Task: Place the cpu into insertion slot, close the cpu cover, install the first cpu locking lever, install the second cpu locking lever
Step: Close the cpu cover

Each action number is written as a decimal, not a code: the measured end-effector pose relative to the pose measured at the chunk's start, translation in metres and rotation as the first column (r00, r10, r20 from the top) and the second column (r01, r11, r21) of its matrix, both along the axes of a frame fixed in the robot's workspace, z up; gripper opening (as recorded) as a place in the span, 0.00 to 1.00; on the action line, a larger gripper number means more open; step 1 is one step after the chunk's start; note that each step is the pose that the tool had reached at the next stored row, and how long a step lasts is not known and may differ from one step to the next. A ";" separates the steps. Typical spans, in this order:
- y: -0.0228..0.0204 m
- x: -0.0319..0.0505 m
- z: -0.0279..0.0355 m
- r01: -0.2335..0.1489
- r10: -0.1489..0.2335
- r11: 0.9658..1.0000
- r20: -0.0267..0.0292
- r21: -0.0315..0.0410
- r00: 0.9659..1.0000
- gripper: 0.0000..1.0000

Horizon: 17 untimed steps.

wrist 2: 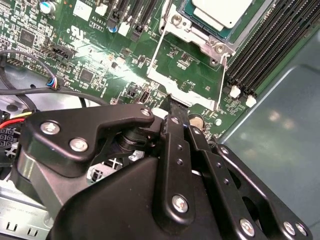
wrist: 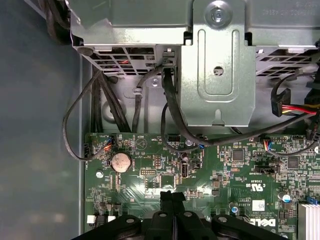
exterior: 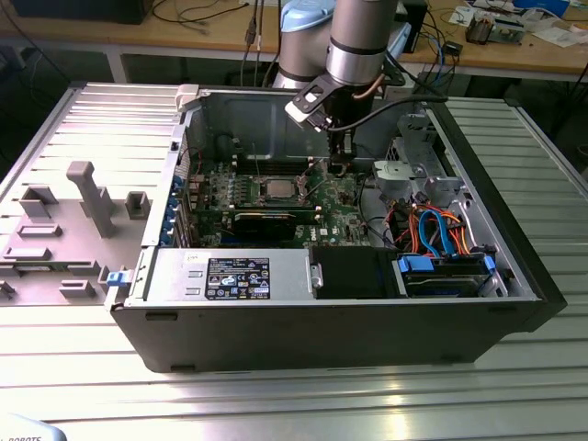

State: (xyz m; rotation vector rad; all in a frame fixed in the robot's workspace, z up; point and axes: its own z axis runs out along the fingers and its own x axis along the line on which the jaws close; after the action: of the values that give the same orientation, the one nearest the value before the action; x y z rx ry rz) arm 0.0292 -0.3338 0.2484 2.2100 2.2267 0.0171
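closest to you in the exterior view, the open computer case lies on its side on the ribbed metal counter. the power supply runs along its near wall. behind that comes the black graphics card, its long axis running across the exterior view.

just past the card you'll find the cpu. it sits flat in the insertion slot with its silvery metal top facing up. it is square, so no side reads as longer.

the cpu cover is swung open off the chip. the frame reaches from the slot's edge out toward the gripper, and green board shows through its window. you can't judge how steeply it tilts.

the gripper's fingers are pressed together in both wrist views, with the tip right at the cover's outer edge. you can't tell whether it pinches that edge or only touches it.

in the exterior view the gripper hangs toward that view's right of the cpu, and the arm rises behind it.
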 end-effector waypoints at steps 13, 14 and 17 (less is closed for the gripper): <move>0.0000 -0.0149 0.0000 0.000 0.000 1.000 0.000 0.001 1.000 0.11; 0.0000 -0.0154 0.0000 0.000 0.000 1.000 0.000 0.001 1.000 0.11; 0.0000 -0.0164 0.0000 0.000 0.000 1.000 0.000 0.001 1.000 0.11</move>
State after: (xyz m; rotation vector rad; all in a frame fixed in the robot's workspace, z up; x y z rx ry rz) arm 0.0128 -0.3338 0.2484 2.2102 2.2271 0.0178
